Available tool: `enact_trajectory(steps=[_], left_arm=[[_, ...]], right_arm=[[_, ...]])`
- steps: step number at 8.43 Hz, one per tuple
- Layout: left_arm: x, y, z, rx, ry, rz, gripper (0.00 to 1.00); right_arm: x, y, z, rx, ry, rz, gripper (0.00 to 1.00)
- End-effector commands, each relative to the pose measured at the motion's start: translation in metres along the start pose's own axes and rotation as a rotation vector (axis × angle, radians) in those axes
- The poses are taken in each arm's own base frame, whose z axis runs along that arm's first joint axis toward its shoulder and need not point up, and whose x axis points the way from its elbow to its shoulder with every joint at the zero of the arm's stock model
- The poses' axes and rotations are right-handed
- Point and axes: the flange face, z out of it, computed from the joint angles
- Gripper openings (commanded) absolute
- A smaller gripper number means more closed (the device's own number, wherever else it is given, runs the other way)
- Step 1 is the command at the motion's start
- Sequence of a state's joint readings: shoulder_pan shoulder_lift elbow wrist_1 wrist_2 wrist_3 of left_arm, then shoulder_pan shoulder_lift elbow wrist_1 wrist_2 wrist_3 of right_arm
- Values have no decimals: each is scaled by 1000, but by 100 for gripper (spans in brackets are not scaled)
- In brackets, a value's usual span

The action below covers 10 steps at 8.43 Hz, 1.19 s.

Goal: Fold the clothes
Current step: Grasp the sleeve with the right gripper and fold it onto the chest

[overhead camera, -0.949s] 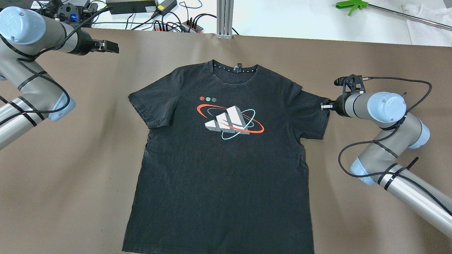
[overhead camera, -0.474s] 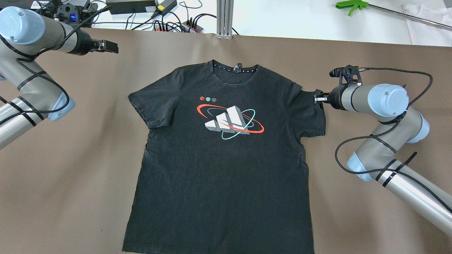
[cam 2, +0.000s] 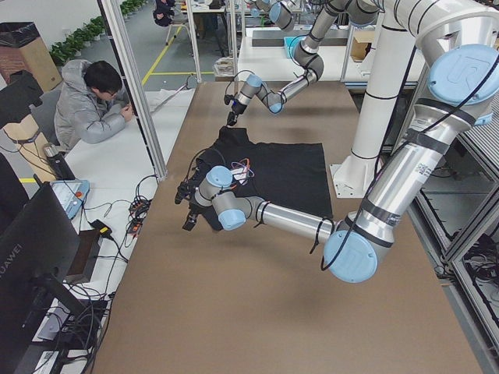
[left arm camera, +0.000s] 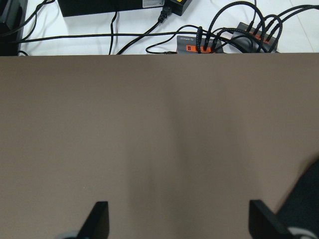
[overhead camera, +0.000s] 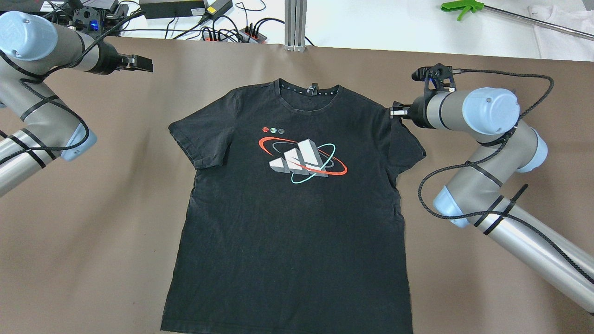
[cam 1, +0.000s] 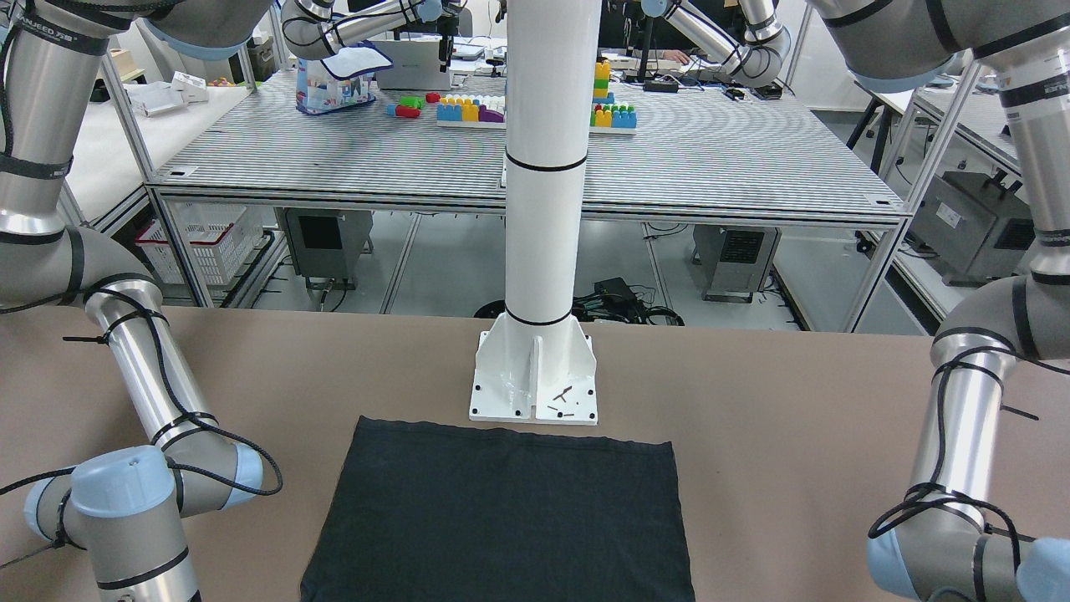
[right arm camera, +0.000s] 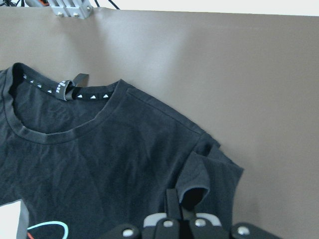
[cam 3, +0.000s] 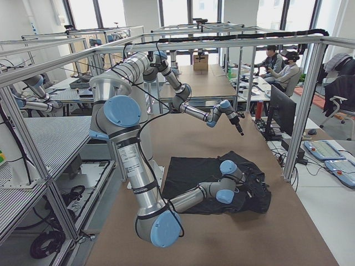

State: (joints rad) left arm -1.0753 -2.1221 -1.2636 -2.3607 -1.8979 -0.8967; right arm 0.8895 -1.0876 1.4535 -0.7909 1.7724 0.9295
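My right gripper, closed on the sleeve, has carried it inward toward the t-shirt shoulder, so the sleeve fold is begun (left gripper hangs open).

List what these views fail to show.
- Right gripper: pads hidden by the pinched sleeve, right wrist view.
- Left gripper: only fingertips show; left wrist view's bottom edge cuts the rest.
- Collar label text: too small everywhere.
- T-shirt: collar end beyond front-facing view's bottom edge.
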Motion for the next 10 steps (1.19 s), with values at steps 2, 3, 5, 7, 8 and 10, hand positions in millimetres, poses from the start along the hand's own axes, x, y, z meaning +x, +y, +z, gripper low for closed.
enact_trajectory(steps=[2,3,5,7,8,10], left_arm=[[-6,4,2,-5,-7,-2,100],[-6,4,2,-5,-9,-3,100],[-11,5,4,9,-29,-5,100],[-11,5,4,11,-30,-5,100],[-9,9,7,3,-29,-2,100],[0,16,13,11,-37,2,100]], right_arm=[[-93,21,29,53,45,26,0],[-112,25,44,60,61,46,0],[-131,37,61,74,83,44,0],[-134,48,68,67,93,35,0],[-132,49,71,71,104,34,0],[-130,52,74,72,112,34,0]])
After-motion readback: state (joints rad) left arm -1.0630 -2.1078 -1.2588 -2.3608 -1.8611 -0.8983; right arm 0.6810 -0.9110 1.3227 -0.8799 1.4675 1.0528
